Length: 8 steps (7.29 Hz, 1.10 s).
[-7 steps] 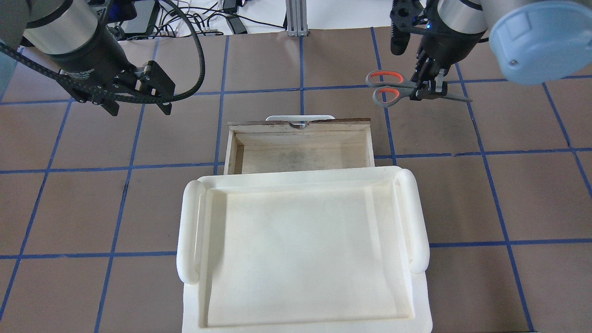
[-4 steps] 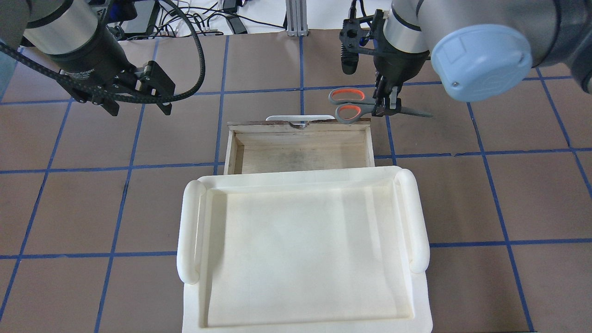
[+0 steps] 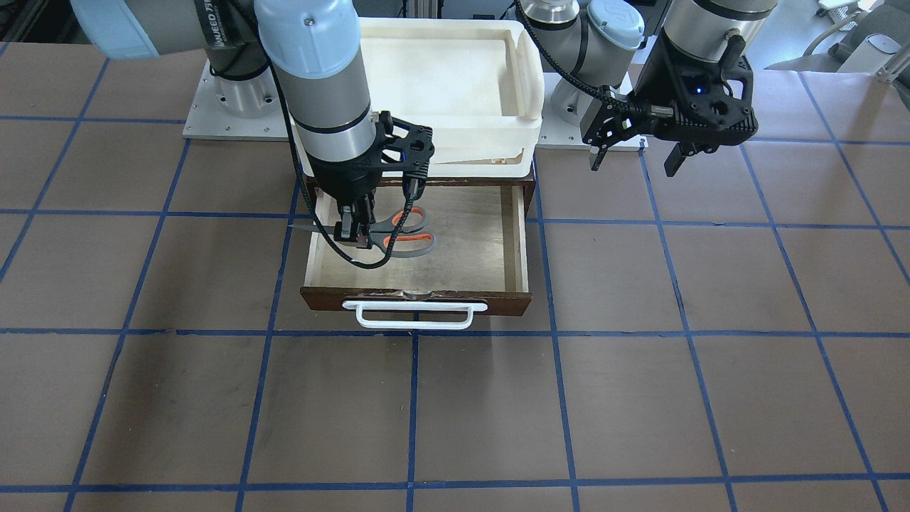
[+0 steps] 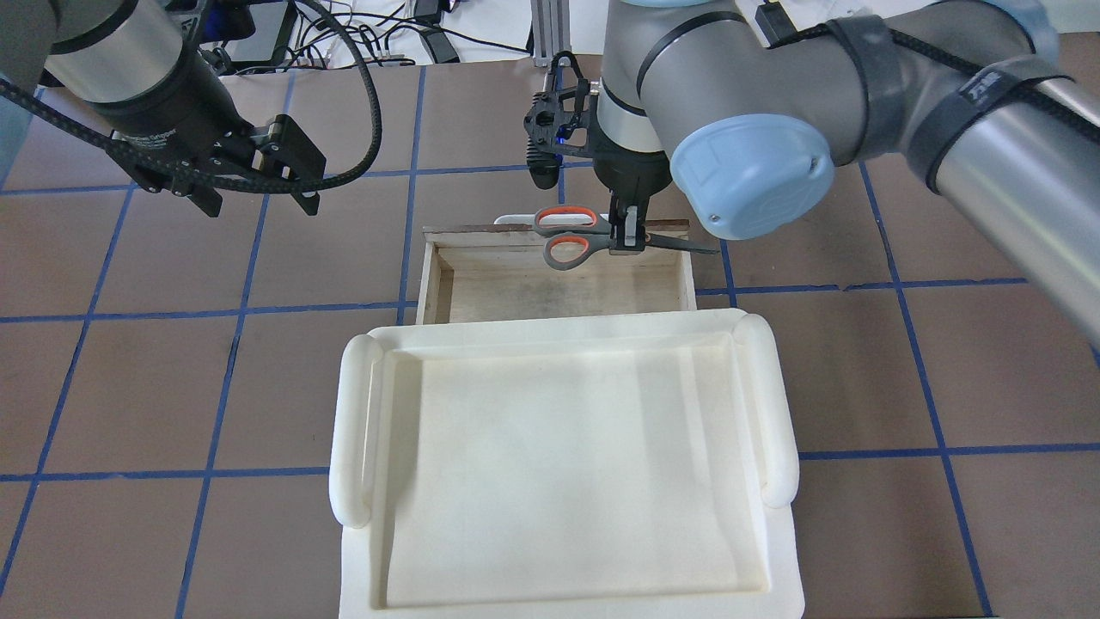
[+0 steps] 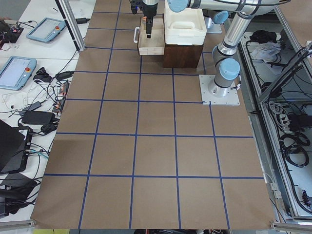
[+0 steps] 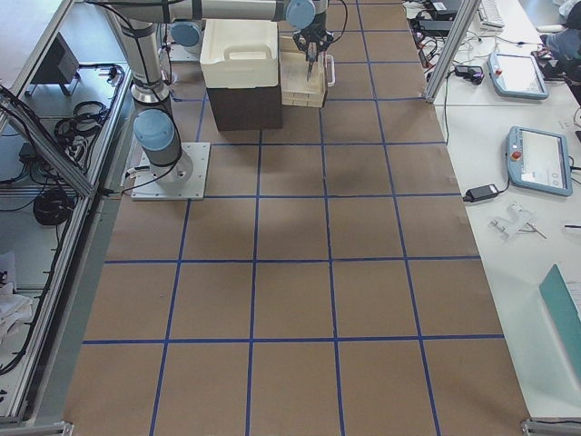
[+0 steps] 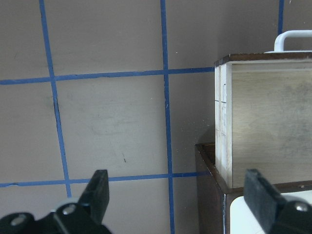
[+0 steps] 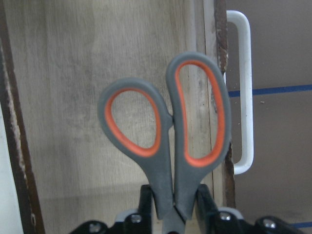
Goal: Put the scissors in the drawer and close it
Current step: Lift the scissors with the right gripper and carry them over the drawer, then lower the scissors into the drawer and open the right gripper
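The scissors [image 4: 593, 230], with grey handles lined orange-red, are held level in my right gripper [image 4: 627, 236], which is shut on them near the pivot. They hang above the open drawer [image 4: 430, 275] by its front edge. The blade tip sticks out past the drawer's side wall. The front view shows the scissors [image 3: 412, 249] over the pale drawer floor and the right gripper [image 3: 353, 231]. The right wrist view shows the loops [image 8: 168, 146] over the plywood. My left gripper [image 4: 258, 202] is open and empty, off to the drawer's left [image 7: 178, 195].
A white plastic tray [image 4: 361, 430] sits on top of the dark cabinet behind the drawer. The drawer's white bar handle [image 3: 416, 316] faces away from the robot. Brown table with blue tape lines lies all around.
My right arm has carried the scissors leftward and toward the robot, from over the bare table to over the open drawer. The left arm has not moved.
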Tool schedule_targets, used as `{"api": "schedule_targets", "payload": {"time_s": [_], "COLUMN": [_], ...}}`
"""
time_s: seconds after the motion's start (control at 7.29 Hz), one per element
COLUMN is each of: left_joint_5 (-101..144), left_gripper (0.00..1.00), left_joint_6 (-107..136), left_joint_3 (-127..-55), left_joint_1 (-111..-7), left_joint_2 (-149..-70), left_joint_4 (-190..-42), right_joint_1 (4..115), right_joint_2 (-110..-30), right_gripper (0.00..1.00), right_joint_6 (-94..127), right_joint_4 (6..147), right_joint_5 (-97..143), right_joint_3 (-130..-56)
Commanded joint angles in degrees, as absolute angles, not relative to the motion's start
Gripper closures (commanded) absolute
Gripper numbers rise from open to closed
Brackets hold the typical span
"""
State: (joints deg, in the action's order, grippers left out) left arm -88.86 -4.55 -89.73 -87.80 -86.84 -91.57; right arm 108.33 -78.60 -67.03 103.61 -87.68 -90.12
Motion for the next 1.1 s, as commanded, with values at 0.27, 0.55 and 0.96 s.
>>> {"api": "schedule_targets", "payload": {"time_s": [0.27, 0.55, 0.96], "left_joint_5": [-88.9, -88.9, -88.9], "left_gripper": [0.0, 0.0, 0.0], "left_joint_6": [-4.6, -4.6, -4.6], "left_joint_3": [-90.1, -90.2, -90.1], "left_joint_1": [-87.8, -87.8, -87.8], "left_joint_2": [-86.7, -86.7, -86.8], "left_joint_4": [-91.5, -91.4, -91.4], "right_joint_1": [113.7, 113.8, 115.8], "right_joint_2": [-74.3, -73.7, -72.0], "right_gripper": [1.0, 1.0, 1.0], "right_joint_6": [-65.0, -65.0, -62.7], "right_joint_4": [106.4, 106.9, 107.0], "right_joint_5": [-89.7, -89.5, -89.8], "right_joint_3": [-90.1, -90.2, -90.2]}}
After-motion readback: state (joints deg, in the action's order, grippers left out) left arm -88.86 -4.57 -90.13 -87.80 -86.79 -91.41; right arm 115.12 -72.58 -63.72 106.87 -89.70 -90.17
